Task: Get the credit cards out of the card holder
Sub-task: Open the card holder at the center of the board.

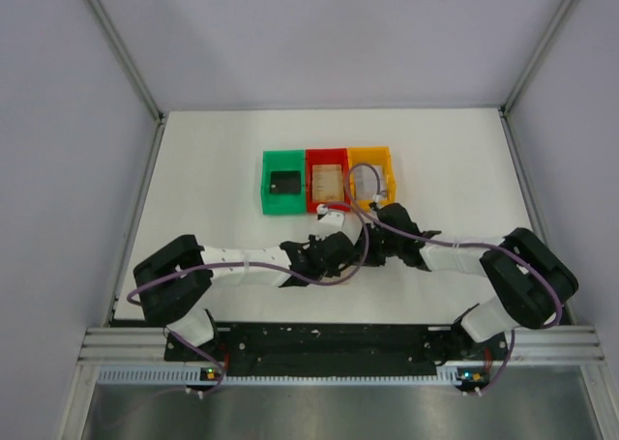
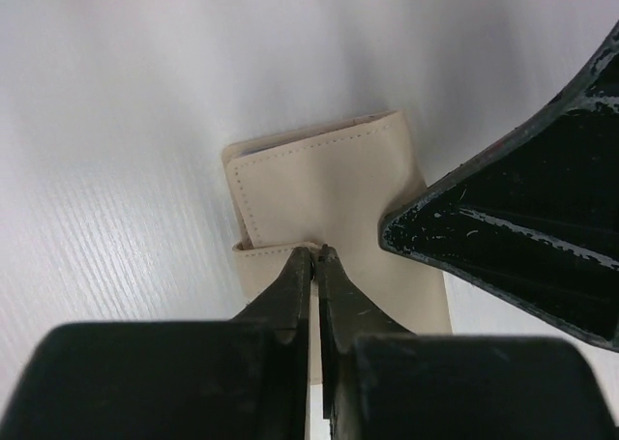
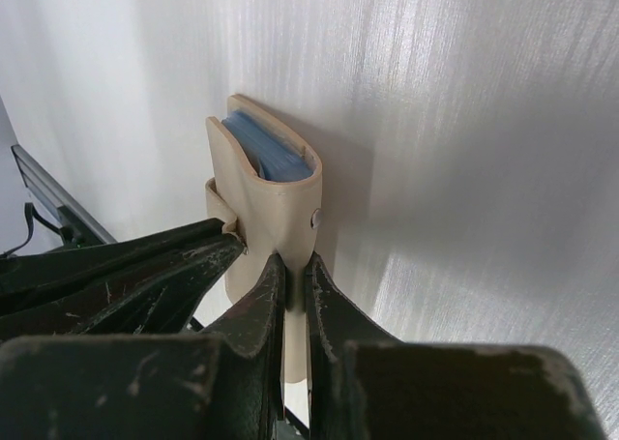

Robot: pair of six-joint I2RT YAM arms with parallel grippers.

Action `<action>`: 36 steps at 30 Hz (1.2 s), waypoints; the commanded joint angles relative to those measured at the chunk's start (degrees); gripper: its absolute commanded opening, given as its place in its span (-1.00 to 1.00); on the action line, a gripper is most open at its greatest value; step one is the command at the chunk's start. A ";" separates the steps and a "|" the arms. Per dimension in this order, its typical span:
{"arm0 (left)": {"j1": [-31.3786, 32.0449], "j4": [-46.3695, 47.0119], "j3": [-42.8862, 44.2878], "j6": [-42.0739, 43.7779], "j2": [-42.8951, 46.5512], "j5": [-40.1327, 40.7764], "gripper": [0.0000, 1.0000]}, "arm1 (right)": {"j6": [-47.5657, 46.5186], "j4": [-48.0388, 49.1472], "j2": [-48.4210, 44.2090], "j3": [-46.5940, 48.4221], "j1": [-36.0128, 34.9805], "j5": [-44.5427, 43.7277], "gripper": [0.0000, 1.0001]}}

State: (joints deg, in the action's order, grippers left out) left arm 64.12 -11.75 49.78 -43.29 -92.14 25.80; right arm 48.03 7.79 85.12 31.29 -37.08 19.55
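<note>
The card holder (image 3: 266, 198) is cream-tan and held off the white table, with light blue layers (image 3: 271, 155) showing at its open end. I cannot tell whether these are credit cards or lining. My right gripper (image 3: 290, 264) is shut on the holder's side edge, about midway along it. My left gripper (image 2: 315, 255) is shut on the edge of the holder's strap, below the stitched flap (image 2: 329, 184). Each gripper's fingers show in the other's wrist view, close beside the holder. In the top view the holder is hidden between the two grippers.
Three small bins stand in a row just behind the grippers: green (image 1: 267, 193) with a dark flat item, red (image 1: 327, 155) with a tan item, and orange (image 1: 370, 152) with something grey. A purple cable (image 1: 363, 184) loops over the orange bin.
</note>
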 commanded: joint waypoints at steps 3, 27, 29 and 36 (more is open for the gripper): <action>-0.22 -3.89 -0.91 -0.13 1.17 4.77 -1.00 | -2.68 -4.36 -1.19 1.76 -0.80 -4.61 -1.00; -14.63 6.46 -19.00 -6.62 14.70 -7.42 -0.91 | -19.11 -26.60 -6.20 16.16 -8.08 -22.44 0.57; -15.86 9.53 -22.16 -8.73 16.72 -9.36 -0.91 | -20.16 -27.30 -5.41 18.01 -12.21 -26.12 0.69; -17.27 12.19 -28.76 -13.22 24.01 -9.46 -0.49 | -21.57 -28.27 2.58 23.81 -21.88 -36.68 0.96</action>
State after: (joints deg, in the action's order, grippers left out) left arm 47.11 -0.78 24.08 -52.77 -71.13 18.46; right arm 28.69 -18.46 83.26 50.85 -55.77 -8.69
